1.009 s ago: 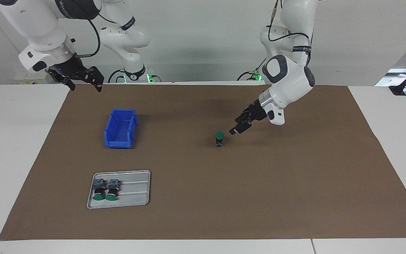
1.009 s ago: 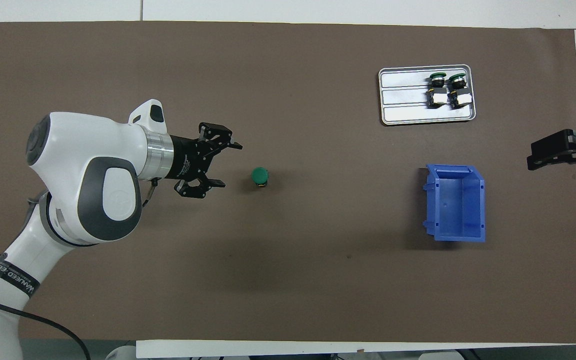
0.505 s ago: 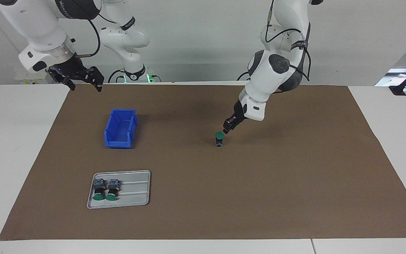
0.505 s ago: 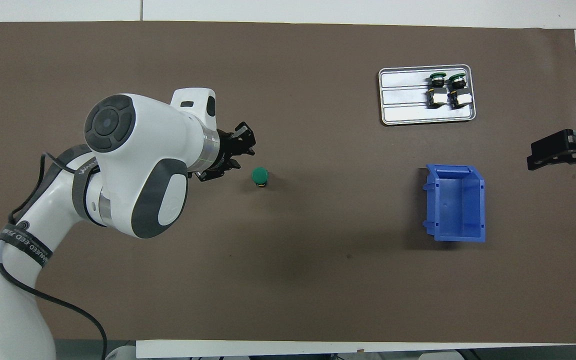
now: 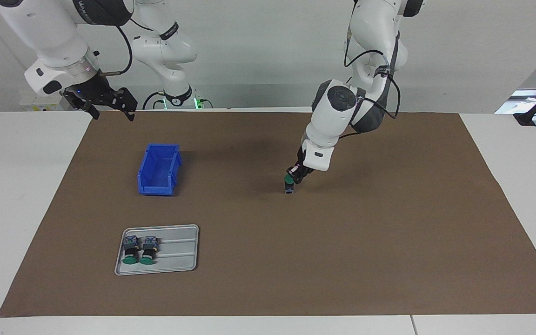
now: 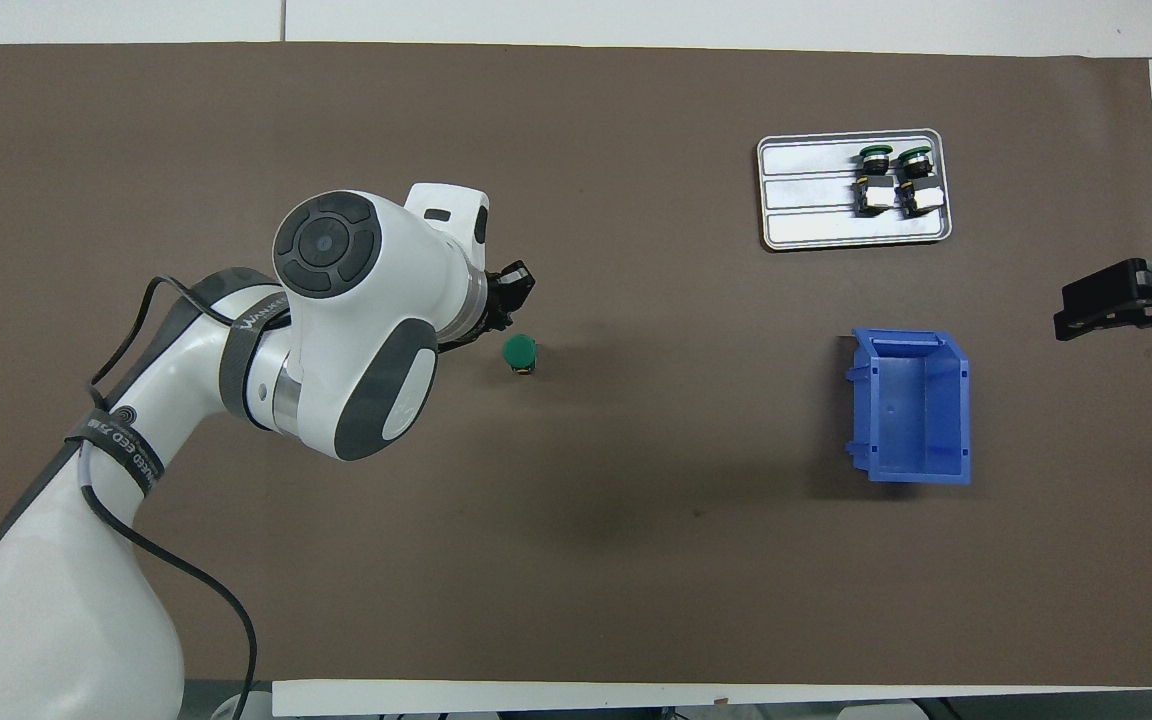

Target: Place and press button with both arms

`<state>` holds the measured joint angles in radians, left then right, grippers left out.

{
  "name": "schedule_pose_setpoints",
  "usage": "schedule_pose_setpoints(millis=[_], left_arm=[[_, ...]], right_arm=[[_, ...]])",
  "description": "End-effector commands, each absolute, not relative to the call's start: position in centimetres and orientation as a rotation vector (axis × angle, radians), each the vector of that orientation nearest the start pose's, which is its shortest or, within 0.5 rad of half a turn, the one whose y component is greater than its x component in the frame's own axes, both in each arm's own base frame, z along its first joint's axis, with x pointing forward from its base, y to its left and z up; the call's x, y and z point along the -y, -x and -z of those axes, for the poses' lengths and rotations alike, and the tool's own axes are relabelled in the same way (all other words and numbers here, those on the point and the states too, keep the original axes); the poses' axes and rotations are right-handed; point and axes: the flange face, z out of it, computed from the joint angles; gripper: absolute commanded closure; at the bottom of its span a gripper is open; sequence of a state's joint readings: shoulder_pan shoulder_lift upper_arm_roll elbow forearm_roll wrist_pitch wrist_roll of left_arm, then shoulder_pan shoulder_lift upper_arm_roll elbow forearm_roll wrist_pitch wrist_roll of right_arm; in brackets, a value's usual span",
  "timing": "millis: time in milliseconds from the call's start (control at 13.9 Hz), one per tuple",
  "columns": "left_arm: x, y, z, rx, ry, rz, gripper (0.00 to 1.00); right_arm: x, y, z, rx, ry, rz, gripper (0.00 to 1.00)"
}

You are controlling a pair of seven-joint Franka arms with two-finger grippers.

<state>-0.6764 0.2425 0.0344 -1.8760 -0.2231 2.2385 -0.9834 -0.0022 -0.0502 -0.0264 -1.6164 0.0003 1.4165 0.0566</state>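
One button (image 5: pixel 289 183) stands upright on the brown mat (image 5: pixel 389 232), green cap up, near the middle; it also shows in the overhead view (image 6: pixel 519 352). My left gripper (image 5: pixel 296 173) points down and hangs right at the cap's edge, on the side toward the left arm's end; I cannot tell if it touches. From above, the wrist hides most of the left gripper (image 6: pixel 514 295). My right gripper (image 5: pixel 113 115) is open and empty, waiting in the air over the mat's edge at the right arm's end (image 6: pixel 1086 300).
A grey tray (image 5: pixel 179 253) holds two more buttons (image 5: pixel 131 251) lying on their sides; the tray (image 6: pixel 806 200) lies farther from the robots than an empty blue bin (image 5: pixel 158 170), also in the overhead view (image 6: pixel 911 405).
My left arm has swung its wrist from a slant to pointing down and brought the gripper in to the button's cap. The button and the right arm have not moved.
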Motion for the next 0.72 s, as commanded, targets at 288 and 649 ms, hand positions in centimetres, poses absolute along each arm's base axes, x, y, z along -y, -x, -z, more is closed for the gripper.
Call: schedule_pose_setpoints(millis=[288,649], left_arm=[[38.8,-48.3,-37.8,0.724,3.252,-0.05,0.97],[38.6,-47.8,-36.2,0.715,3.237,-0.065,0.97]], right_arm=[[1.7,-51.5,-61.8,-0.107,3.127,-0.243,0.01],[1.7,-51.5,-61.8,-0.105,3.127,-0.243,0.01]])
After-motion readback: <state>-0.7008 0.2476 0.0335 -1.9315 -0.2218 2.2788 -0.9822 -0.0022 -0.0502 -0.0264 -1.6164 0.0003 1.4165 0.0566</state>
